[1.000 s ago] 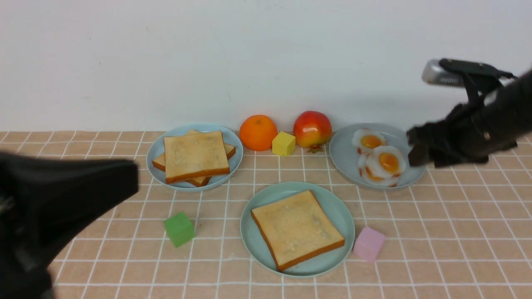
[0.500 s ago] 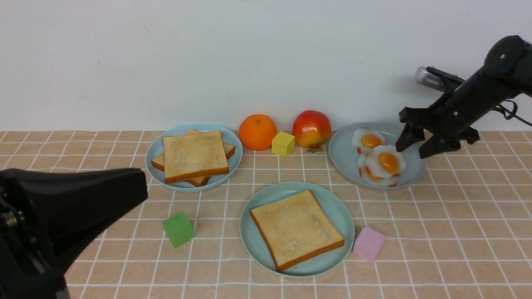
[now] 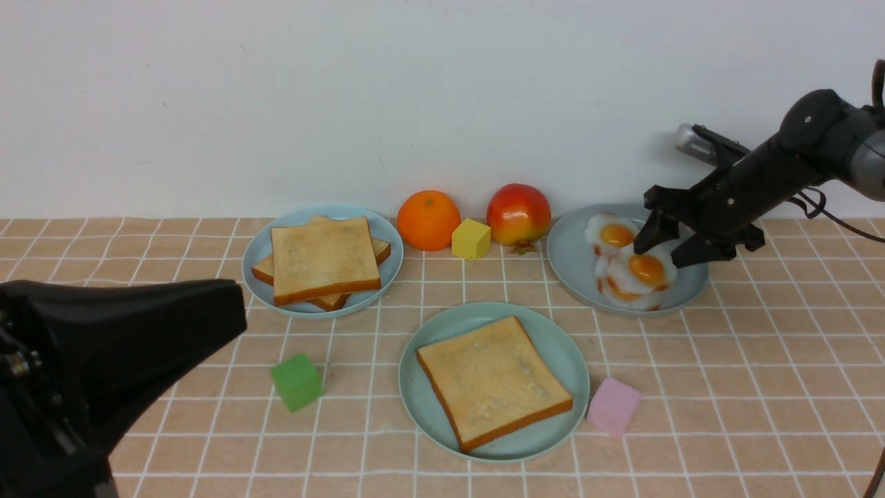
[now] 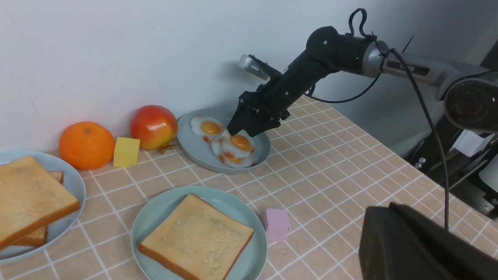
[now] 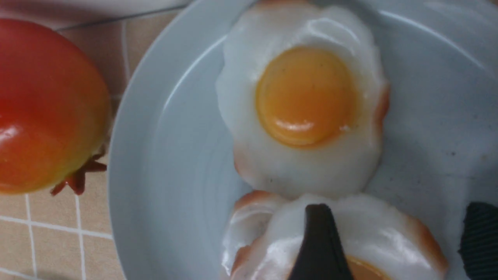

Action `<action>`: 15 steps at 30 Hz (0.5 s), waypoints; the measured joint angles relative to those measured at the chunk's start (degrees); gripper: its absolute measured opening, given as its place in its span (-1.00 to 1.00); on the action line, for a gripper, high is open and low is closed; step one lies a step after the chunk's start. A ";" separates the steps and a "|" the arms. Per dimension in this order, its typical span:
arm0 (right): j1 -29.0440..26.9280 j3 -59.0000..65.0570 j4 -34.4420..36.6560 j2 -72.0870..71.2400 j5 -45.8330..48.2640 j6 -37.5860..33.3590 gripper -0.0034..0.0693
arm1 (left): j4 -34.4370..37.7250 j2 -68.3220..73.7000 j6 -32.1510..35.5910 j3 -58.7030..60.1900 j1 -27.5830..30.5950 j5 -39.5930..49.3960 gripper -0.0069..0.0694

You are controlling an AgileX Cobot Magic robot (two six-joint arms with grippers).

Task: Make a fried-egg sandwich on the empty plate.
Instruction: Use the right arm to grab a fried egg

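The mint-green plate (image 3: pixel 553 332) at the front centre holds one golden toast slice (image 3: pixel 493 379). More toast slices (image 3: pixel 325 259) are stacked on a pale blue plate (image 3: pixel 266 249) at the back left. Fried eggs lie overlapping on a grey-blue plate (image 3: pixel 570 266) at the back right. My right gripper (image 3: pixel 662 250) is open, low over the nearer egg (image 3: pixel 639 273). In the right wrist view its fingers (image 5: pixel 319 233) straddle that egg (image 5: pixel 373 233), and the farther egg (image 5: pixel 303 97) lies beyond. My left gripper (image 3: pixel 228 304) hangs shut and empty at the front left.
An orange (image 3: pixel 429 220), a yellow cube (image 3: pixel 471 238) and a red fruit (image 3: pixel 519 214) stand between the two back plates, against the wall. A green cube (image 3: pixel 297 382) lies left of the mint-green plate, and a pink cube (image 3: pixel 613 407) right beside it.
My right gripper has swung left and down from beside the grey-blue plate to over the nearer egg, its jaws spreading wider. The left arm has barely moved.
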State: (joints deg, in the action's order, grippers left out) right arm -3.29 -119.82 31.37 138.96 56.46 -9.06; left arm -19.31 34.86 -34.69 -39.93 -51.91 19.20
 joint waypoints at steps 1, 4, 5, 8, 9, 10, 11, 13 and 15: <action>0.00 0.00 0.82 0.00 -0.12 -0.32 0.40 | 0.00 0.06 -0.01 0.00 0.00 0.00 -0.85; 0.00 0.00 1.99 0.11 -0.24 -0.66 0.40 | 0.00 0.39 -0.07 0.00 0.00 0.00 -0.85; 0.00 0.00 2.46 0.37 -0.38 -0.87 0.40 | 0.00 0.54 -0.06 0.00 0.00 -0.04 -0.85; 0.00 0.00 2.75 0.49 -0.38 -0.88 0.40 | 0.00 0.63 -0.12 0.00 0.00 -0.04 -0.85; 0.00 0.00 2.75 0.49 -0.38 -0.88 0.40 | 0.00 0.63 -0.12 0.00 0.00 -0.04 -0.85; 0.00 0.00 2.75 0.49 -0.38 -0.94 0.38 | 0.00 0.63 -0.12 0.00 0.00 -0.04 -0.85; 0.00 0.00 2.75 0.49 -0.34 -1.11 0.36 | 0.00 0.63 -0.12 0.00 0.00 -0.04 -0.85; 0.00 0.00 2.75 0.49 -0.06 -1.18 0.27 | 0.00 0.63 -0.12 0.00 0.00 -0.04 -0.85; 0.00 0.00 2.75 0.49 0.11 -1.22 0.13 | 0.00 0.63 -0.12 0.00 0.00 -0.04 -0.85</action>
State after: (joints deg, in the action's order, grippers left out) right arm -3.29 -119.82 34.11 139.45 56.57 -10.29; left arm -19.31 35.48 -34.81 -39.93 -51.91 19.17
